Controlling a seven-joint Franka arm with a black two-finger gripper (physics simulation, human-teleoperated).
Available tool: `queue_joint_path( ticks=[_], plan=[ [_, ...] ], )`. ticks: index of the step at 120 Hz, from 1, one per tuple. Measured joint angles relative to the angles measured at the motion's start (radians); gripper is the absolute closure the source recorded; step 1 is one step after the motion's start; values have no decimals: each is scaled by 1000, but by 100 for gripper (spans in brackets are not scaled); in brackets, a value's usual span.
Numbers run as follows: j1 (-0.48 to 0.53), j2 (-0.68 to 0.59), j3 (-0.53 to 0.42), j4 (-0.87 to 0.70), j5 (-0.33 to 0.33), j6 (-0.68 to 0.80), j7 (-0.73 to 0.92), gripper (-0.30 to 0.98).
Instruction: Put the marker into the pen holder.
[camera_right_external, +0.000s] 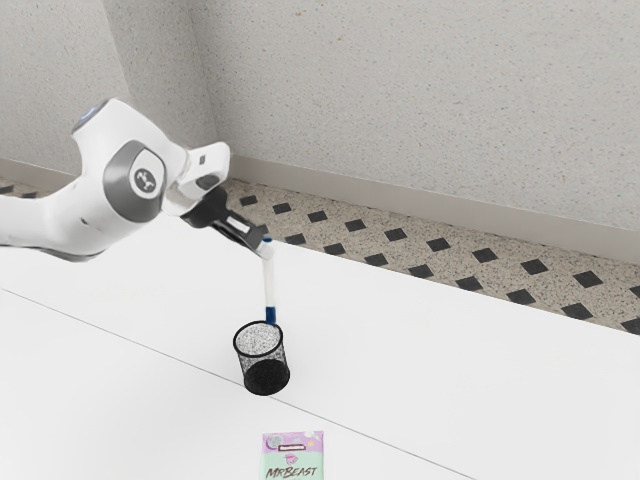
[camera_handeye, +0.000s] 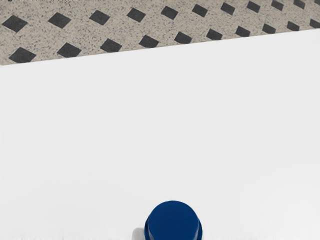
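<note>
Exterior view: my gripper (camera_right_external: 264, 247) is clamped on the marker (camera_right_external: 269, 285), almost upright, its lower end near the rim of the pen holder (camera_right_external: 261, 357). Lowering it badly aligned could hit this rim and tip the holder. Wrist view: marker's blue end (camera_handeye: 173, 222) shows.

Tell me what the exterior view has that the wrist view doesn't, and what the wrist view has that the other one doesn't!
Just the exterior view: the robot's arm, the black pen holder, the MrBeast packet, the speckled wall, and the long white side of the marker.

Just the wrist view: the marker's blue end seen straight on, like a big round button.

Both: the marker's blue top, the white table, and the floor with dark diamonds.
</note>
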Motion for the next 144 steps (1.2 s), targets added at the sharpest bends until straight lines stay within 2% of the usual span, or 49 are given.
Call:
queue_joint_path(
  ticks=[52,80,100,110,116,125,133,144],
  plan=[
    [-1,3,19,-74,-7,22,100,79],
    [1,78,19,-92,-8,27,132,79],
    [-3,106,21,-80,-22,12,168,43],
    [-4,100,22,-27,-9,-12,183,29],
    [-10,93,31,83,57,-66,178,23],
    [-12,87,39,338,287,-281,100,16],
    [-11,87,41,501,447,-461,17,12],
    [-16,57,42,605,585,-653,-87,8]
  ],
)
